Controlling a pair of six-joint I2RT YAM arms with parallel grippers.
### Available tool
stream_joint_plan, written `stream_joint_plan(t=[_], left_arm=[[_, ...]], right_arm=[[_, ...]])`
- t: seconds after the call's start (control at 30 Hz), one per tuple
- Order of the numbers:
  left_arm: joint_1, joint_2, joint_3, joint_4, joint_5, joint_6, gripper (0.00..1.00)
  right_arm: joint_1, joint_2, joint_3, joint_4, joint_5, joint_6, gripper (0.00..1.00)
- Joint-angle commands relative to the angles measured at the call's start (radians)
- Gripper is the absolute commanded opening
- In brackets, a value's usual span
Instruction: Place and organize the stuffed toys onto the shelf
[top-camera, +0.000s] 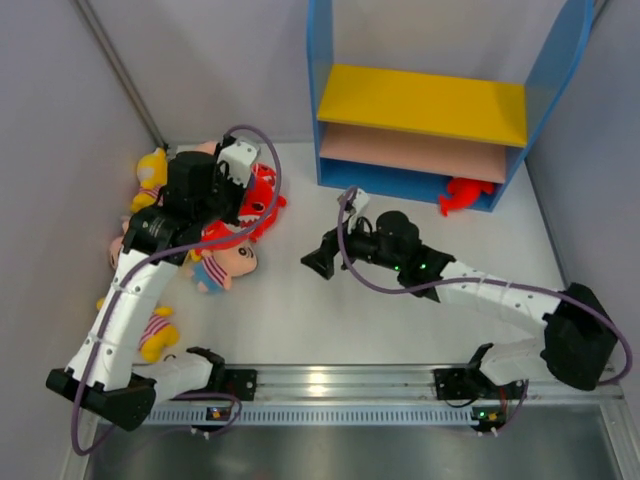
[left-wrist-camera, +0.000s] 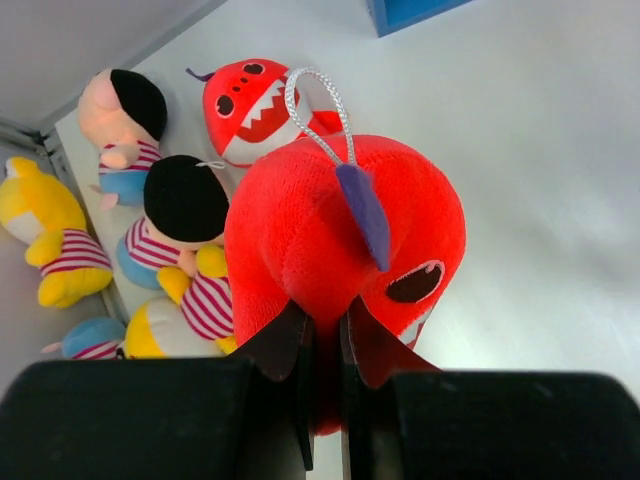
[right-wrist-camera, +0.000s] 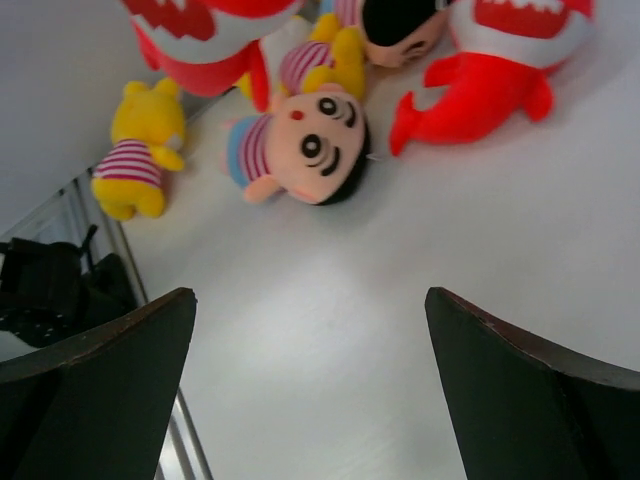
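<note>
left pincer (left-wrist-camera: 325, 345) — pinching red shark (left-wrist-camera: 340, 220), seemingly its head | right pincer (right-wrist-camera: 310, 300) — spread

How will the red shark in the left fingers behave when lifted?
Probably soft and floppy: the red shark bunches where the left fingers pinch it. Likely light, being stuffed plush. Its fuzzy fabric shouldn't slip much.

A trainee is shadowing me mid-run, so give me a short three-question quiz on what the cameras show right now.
1. True or false: the left pincer is shut on a red plush shark.
2. Which board of the blue-sided shelf holds a second red shark toy? A yellow upper, B pinkish middle, C blue base.
3. Fill in: the right pincer is ___ and holds nothing.
Key: 1 true; 2 C; 3 open.
</note>
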Motion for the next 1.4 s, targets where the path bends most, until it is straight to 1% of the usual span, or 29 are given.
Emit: stream_joint_plan(t=[0.0, 0.03, 0.1, 0.13, 0.2, 0.23, 0.33, 0.43, 0.5, 0.6, 0.7, 0.73, 0.8, 0.83, 0.87, 0.93, 0.97, 1.0, 1.03, 1.1, 1.13, 1.17, 1.2, 1.27, 1.3, 1.37], left_arm=[[-0.001, -0.003, 0.073, 0.055, 0.043, -0.135, 0.0], [0.0, -0.003, 0.083, 0.057, 0.093, -0.15, 0.0], [0.005, -0.014, 0.092, 0.071, 0.121, -0.201, 0.0], [0.01, -0.02, 0.092, 0.091, 0.137, -0.218, 0.0], [0.023, -0.029, 0.086, 0.111, 0.177, -0.255, 0.0], [0.026, -0.029, 0.089, 0.123, 0.186, -0.287, 0.0], [0.034, -0.029, 0.098, 0.14, 0.247, -0.333, 0.0], [0.048, -0.022, 0.101, 0.167, 0.316, -0.371, 0.0], [0.062, -0.008, 0.113, 0.183, 0.368, -0.411, 0.0], [0.082, 0.013, 0.141, 0.184, 0.39, -0.433, 0.0], [0.096, 0.021, 0.139, 0.184, 0.385, -0.434, 0.0], [0.096, 0.018, 0.135, 0.184, 0.372, -0.431, 0.0], [0.097, 0.014, 0.11, 0.184, 0.333, -0.423, 0.0], [0.1, 0.009, 0.1, 0.184, 0.3, -0.422, 0.0], [0.106, 0.009, 0.077, 0.186, 0.289, -0.423, 0.0], [0.122, -0.003, 0.052, 0.189, 0.276, -0.42, 0.0], [0.125, -0.006, 0.031, 0.189, 0.276, -0.41, 0.04], [0.126, -0.009, 0.021, 0.189, 0.278, -0.397, 0.15], [0.126, -0.014, 0.014, 0.189, 0.284, -0.381, 0.47], [0.126, -0.034, -0.005, 0.184, 0.289, -0.29, 0.95], [0.126, -0.045, -0.011, 0.183, 0.274, -0.263, 0.99], [0.126, -0.057, -0.028, 0.177, 0.251, -0.205, 0.99], [0.126, -0.075, -0.032, 0.174, 0.191, -0.183, 0.99], [0.126, -0.088, -0.049, 0.163, 0.125, -0.138, 0.99], [0.126, -0.094, -0.052, 0.154, 0.077, -0.126, 0.99], [0.126, -0.1, -0.071, 0.148, 0.025, -0.103, 0.99]], right_arm=[[0.054, 0.104, 0.033, 0.319, -0.103, 0.066, 0.98], [0.054, 0.129, 0.03, 0.432, -0.12, 0.11, 0.96], [0.053, 0.199, 0.054, 0.494, -0.142, 0.138, 0.92], [0.053, 0.222, 0.088, 0.517, -0.184, 0.165, 0.87], [0.059, 0.271, 0.112, 0.585, -0.205, 0.195, 0.86], [0.064, 0.282, 0.12, 0.612, -0.188, 0.207, 0.85], [0.091, 0.31, 0.143, 0.635, -0.131, 0.21, 0.85], [0.105, 0.347, 0.16, 0.741, -0.142, 0.251, 0.85], [0.119, 0.374, 0.18, 0.76, -0.134, 0.255, 0.84], [0.133, 0.403, 0.205, 0.777, -0.095, 0.262, 0.76], [0.133, 0.41, 0.189, 0.818, -0.049, 0.304, 0.53], [0.134, 0.405, 0.171, 0.833, -0.026, 0.322, 0.34], [0.133, 0.379, 0.151, 0.84, -0.001, 0.334, 0.16], [0.131, 0.367, 0.134, 0.829, 0.03, 0.345, 0.02], [0.131, 0.357, 0.128, 0.82, 0.042, 0.347, 0.0], [0.122, 0.33, 0.122, 0.791, 0.05, 0.35, 0.0], [0.117, 0.322, 0.122, 0.74, 0.047, 0.353, 0.0], [0.105, 0.305, 0.122, 0.705, 0.041, 0.359, 0.0], [0.096, 0.296, 0.113, 0.682, 0.01, 0.38, 0.0], [0.056, 0.258, 0.082, 0.616, -0.034, 0.408, 0.0], [0.039, 0.244, 0.041, 0.593, -0.077, 0.432, 0.0], [0.021, 0.227, 0.016, 0.556, -0.096, 0.439, 0.0], [-0.014, 0.188, -0.033, 0.484, -0.105, 0.428, 0.0], [-0.048, 0.149, -0.079, 0.389, -0.12, 0.4, 0.0], [-0.085, 0.123, -0.108, 0.29, -0.131, 0.361, 0.0], [-0.126, 0.109, -0.127, 0.197, -0.182, 0.328, 0.0]])
